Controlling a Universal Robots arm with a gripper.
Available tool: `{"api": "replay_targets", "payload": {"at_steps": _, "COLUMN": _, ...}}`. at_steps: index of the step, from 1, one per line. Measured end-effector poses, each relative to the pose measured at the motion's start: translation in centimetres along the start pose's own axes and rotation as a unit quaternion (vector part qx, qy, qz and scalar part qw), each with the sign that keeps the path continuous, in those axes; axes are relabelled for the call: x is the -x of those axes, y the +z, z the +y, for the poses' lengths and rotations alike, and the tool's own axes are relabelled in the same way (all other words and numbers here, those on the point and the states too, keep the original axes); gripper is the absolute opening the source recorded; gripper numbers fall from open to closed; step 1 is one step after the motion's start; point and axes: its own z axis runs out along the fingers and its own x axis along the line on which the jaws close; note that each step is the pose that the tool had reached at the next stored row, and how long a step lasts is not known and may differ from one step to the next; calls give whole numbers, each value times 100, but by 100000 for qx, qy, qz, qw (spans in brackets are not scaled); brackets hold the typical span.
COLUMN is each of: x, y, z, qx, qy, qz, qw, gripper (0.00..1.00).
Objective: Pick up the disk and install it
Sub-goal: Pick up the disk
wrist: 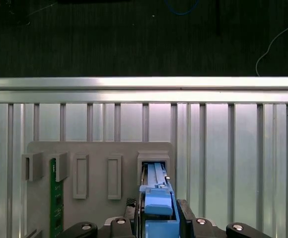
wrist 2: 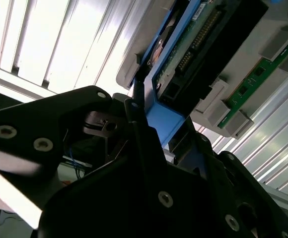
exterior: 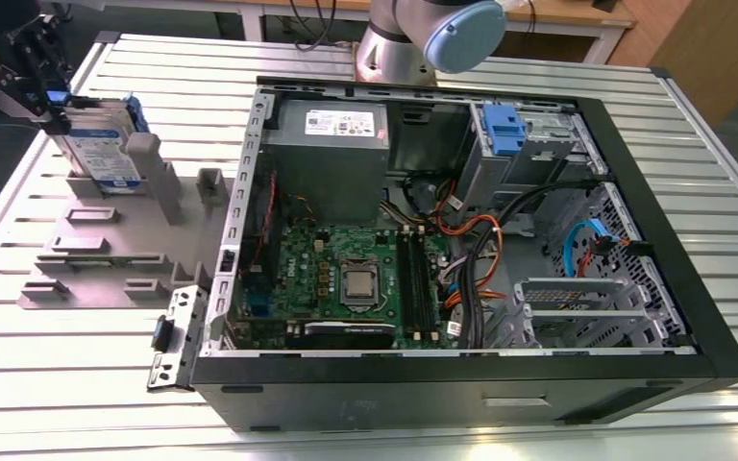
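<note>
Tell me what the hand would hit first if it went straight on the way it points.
Likely the grey holder, at the slot where the disk stands, though depth is unclear.

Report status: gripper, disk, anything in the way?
Gripper shut on disk. Disk upright at grey fixture, outside computer case. Green memory board in another fixture slot, apart from disk.

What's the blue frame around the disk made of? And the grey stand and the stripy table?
The disk has a blue frame that looks like moulded plastic: solid colour, dull sheen. The grey stand seems matte plastic too, maybe painted metal. The table looks like bare aluminium: silvery ribbed slats, bright glare.
</note>
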Motion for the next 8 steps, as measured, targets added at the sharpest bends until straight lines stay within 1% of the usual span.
{"api": "replay_targets", "payload": {"at_steps": 5, "x": 0, "y": 0, "z": 0, "qx": 1, "qy": 32, "qz": 1, "qw": 100000, "gripper": 45}}
{"api": "replay_targets", "payload": {"at_steps": 6, "x": 0, "y": 0, "z": 0, "qx": 1, "qy": 42, "qz": -3, "qw": 100000, "gripper": 37}}
{"api": "replay_targets", "payload": {"at_steps": 8, "x": 0, "y": 0, "z": 0, "qx": 5, "qy": 57, "qz": 1, "qw": 100000, "gripper": 37}}
